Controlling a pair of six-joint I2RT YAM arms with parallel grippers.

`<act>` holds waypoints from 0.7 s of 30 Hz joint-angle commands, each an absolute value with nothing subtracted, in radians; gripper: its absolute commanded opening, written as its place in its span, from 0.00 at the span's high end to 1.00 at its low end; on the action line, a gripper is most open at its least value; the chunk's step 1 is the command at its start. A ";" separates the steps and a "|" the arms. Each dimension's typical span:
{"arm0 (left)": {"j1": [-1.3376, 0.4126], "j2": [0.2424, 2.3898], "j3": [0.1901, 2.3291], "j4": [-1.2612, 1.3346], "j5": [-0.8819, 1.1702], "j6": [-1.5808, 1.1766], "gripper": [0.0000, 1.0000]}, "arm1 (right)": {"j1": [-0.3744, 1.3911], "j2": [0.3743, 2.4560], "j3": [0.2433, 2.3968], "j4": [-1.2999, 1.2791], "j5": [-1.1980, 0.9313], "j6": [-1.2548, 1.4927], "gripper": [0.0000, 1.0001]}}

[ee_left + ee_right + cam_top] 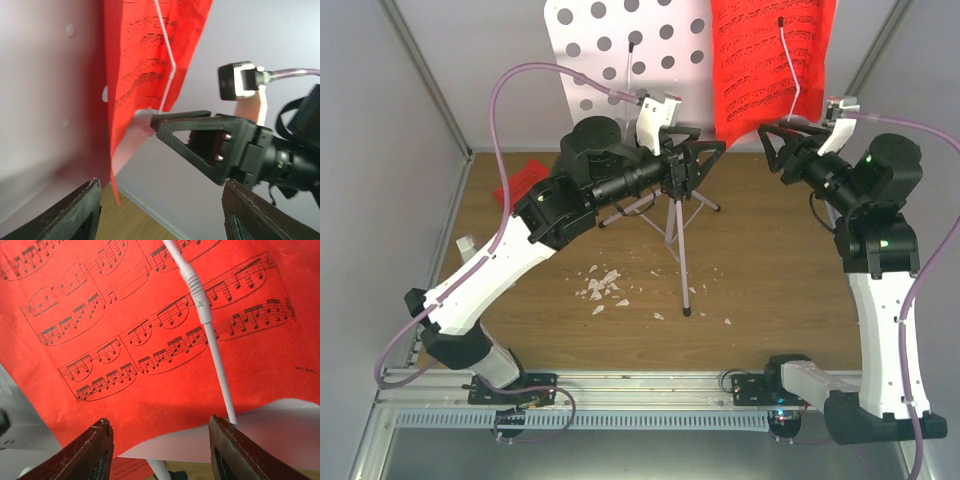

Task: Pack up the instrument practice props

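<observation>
Two tools [720, 177] [772, 152], two red sheets [760, 70] [525, 180]

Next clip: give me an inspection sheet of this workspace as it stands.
Surface: wooden table, brown.
Job's things: perforated stand plate upright on silver tripod legs; red sheet on it behind a wire arm; second red sheet flat at far left.
Clutter: white crumbs beside the tripod foot.
Grippers: left gripper and right gripper both open, near the plate's lower edge, holding nothing.
Cables: purple cables loop from both wrists; no snag seen.
Surroundings: grey walls, metal frame posts.
</observation>
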State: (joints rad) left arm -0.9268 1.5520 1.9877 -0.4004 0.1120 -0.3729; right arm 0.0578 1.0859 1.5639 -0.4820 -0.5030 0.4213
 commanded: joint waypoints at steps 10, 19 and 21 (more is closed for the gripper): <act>-0.934 1.700 2.161 -0.313 0.031 -0.373 0.37 | 0.046 1.097 1.644 -0.406 -0.472 0.415 0.48; -0.933 1.746 2.194 -0.277 -0.015 -0.365 0.50 | 0.042 1.148 1.701 -0.379 -0.521 0.390 0.54; -0.931 1.753 2.201 -0.273 -0.022 -0.361 0.53 | 0.039 1.162 1.712 -0.374 -0.555 0.388 0.56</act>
State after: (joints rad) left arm -0.9268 1.7367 2.1612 -0.3519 0.0208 -0.3725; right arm 0.0547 1.1351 1.6783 -0.4023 -0.4988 0.4068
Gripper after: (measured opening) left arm 0.495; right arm 0.454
